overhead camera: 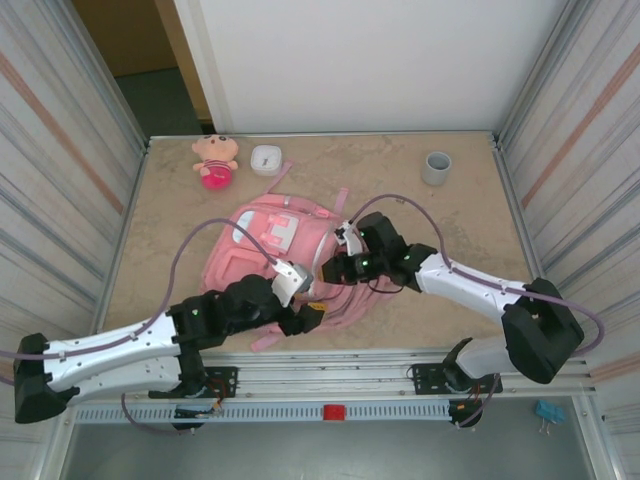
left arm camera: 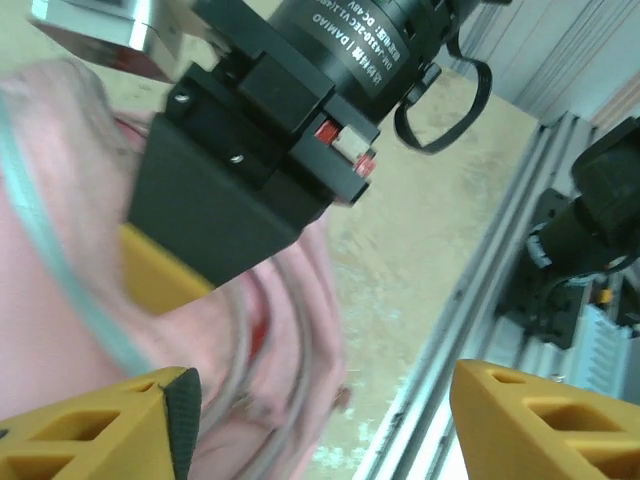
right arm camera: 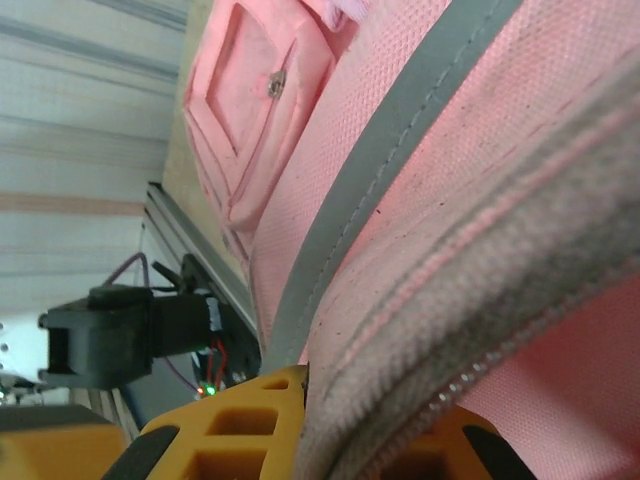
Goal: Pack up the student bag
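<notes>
Pink student bag (overhead camera: 228, 268), black motor (left arm camera: 345, 45) lettered DAMIAO

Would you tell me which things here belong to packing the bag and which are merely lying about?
In the job: bag; right claw, shut on the bag's edge; left claw, open by the bag's near side.

Lying about at the far side, untouched, perhaps to be packed later: doll; white box; grey cup.
</notes>
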`<action>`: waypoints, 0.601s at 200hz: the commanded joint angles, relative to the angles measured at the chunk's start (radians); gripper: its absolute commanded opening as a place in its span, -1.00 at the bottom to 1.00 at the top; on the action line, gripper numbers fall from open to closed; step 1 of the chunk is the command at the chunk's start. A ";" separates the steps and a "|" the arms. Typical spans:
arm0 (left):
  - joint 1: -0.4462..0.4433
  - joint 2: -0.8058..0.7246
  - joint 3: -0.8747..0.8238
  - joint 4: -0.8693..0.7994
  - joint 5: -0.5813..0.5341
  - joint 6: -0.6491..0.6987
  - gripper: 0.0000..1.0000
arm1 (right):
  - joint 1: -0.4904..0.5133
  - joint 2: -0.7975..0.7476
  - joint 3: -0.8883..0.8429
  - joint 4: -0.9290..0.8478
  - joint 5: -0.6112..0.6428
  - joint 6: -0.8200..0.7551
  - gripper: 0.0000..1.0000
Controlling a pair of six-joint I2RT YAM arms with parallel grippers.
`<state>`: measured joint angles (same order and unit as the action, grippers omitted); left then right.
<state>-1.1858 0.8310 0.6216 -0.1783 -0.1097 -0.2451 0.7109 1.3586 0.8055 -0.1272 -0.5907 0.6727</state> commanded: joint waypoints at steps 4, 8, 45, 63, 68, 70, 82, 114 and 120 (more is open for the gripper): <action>-0.006 -0.051 -0.027 -0.079 -0.083 0.291 0.38 | -0.075 -0.028 0.058 -0.147 -0.131 -0.207 -0.93; -0.007 -0.055 -0.038 -0.069 -0.080 0.340 0.38 | -0.084 -0.029 0.065 -0.159 -0.140 -0.221 -0.92; -0.005 -0.017 -0.172 0.145 -0.083 0.791 0.46 | -0.142 -0.030 0.090 -0.198 -0.194 -0.276 -0.86; 0.024 0.070 -0.211 0.304 -0.107 0.895 0.54 | -0.146 -0.028 0.092 -0.190 -0.223 -0.275 -0.87; 0.036 0.099 -0.207 0.321 -0.108 0.897 0.56 | -0.146 -0.024 0.093 -0.190 -0.230 -0.275 -0.87; 0.043 0.109 -0.203 0.325 -0.108 0.899 0.56 | -0.146 -0.023 0.093 -0.190 -0.232 -0.275 -0.87; 0.062 0.171 -0.190 0.361 -0.109 0.904 0.58 | -0.147 -0.015 0.097 -0.192 -0.236 -0.275 -0.86; 0.072 0.253 -0.217 0.540 -0.107 0.907 0.51 | -0.148 -0.001 0.109 -0.201 -0.234 -0.275 -0.85; 0.072 0.252 -0.224 0.563 -0.098 0.899 0.51 | -0.149 -0.003 0.111 -0.203 -0.230 -0.277 -0.85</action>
<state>-1.1198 1.0740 0.4191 0.1791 -0.2035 0.6014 0.5686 1.3617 0.8677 -0.3080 -0.7616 0.4324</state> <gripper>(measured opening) 0.759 0.117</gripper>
